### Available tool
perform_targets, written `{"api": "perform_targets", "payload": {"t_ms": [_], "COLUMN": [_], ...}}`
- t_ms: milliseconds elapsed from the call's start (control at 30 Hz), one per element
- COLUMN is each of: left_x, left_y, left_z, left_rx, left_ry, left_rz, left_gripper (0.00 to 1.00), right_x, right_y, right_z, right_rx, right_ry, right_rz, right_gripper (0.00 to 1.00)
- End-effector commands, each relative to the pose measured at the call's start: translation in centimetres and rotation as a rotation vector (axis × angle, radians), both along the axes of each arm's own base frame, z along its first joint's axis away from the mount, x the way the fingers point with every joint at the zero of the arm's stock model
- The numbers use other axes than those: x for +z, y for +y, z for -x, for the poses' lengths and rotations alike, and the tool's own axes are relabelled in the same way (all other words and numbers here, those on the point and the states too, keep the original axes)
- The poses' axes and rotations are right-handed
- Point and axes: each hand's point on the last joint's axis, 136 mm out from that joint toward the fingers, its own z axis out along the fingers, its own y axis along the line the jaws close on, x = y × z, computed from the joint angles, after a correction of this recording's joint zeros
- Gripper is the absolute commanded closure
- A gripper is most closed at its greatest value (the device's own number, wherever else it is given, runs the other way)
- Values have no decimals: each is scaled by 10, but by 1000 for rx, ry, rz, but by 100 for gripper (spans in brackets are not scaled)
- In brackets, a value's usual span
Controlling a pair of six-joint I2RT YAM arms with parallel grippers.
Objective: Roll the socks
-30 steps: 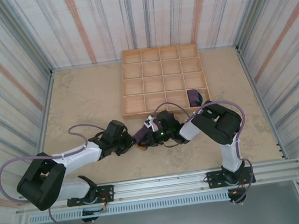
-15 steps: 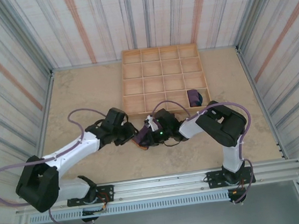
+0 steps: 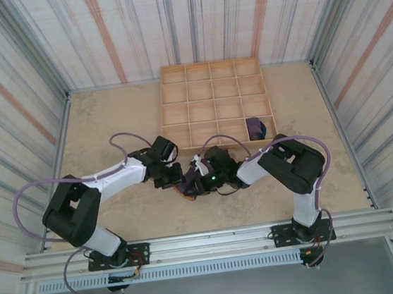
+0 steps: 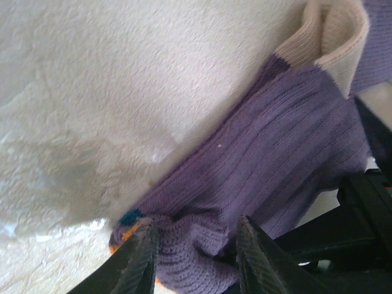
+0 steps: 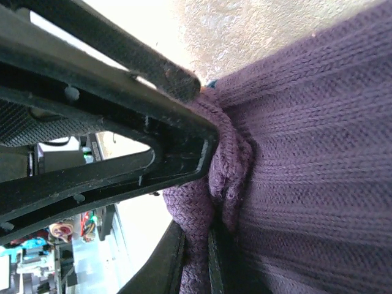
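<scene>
The socks (image 3: 186,184) lie bunched on the beige table between my two grippers. In the left wrist view one sock (image 4: 269,159) is purple ribbed knit with a peach cuff (image 4: 324,33), and a bit of orange and teal (image 4: 125,223) pokes out at the bunched end. My left gripper (image 4: 196,260) is part open round a bunched fold of that purple knit, which fills the gap between its fingers (image 4: 138,263). My right gripper (image 5: 197,254) is shut, pinching a thin fold of the purple sock (image 5: 306,153). From above, the left gripper (image 3: 173,174) and the right gripper (image 3: 193,183) nearly touch.
A wooden grid tray (image 3: 163,115) stands just behind the grippers, with a small purple bundle (image 3: 255,127) in its near right compartment. Striped walls close in the table on three sides. Bare tabletop (image 3: 102,129) lies to the left.
The left arm has swung its elbow outward and its gripper has moved right and up onto the sock, part open round a fold. The right gripper has kept its pinch almost in place.
</scene>
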Motion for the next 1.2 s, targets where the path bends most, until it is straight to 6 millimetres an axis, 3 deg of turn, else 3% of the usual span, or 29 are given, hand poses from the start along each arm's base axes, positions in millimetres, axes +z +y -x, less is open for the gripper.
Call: {"api": "perform_targets", "payload": {"t_ms": [0, 100, 267, 800, 867, 1000, 1167], "left_x": [4, 7, 8, -23, -27, -35, -38], "left_y": [-8, -12, -2, -19, -18, -12, 4], "left_z": [-10, -16, -23, -18, -16, -10, -4], "left_rx": [-68, -84, -77, -166, -159, -135, -87], "left_ry": [-34, -47, -79, -4, 8, 39, 57], "left_rz": [26, 29, 5, -19, -29, -57, -124], "left_gripper": [62, 65, 77, 75, 78, 98, 100], "right_x": [-55, -55, -55, -55, -54, -50, -46], "right_y": [-37, -38, -40, -39, -39, -40, -41], "right_z": [32, 33, 34, 34, 34, 32, 29], "right_rx": [-2, -4, -10, -15, -18, -27, -35], "right_ry": [143, 142, 143, 147, 146, 135, 130], "right_rz": [211, 212, 211, 197, 196, 190, 188], "right_gripper": [100, 100, 100, 100, 100, 100, 100]}}
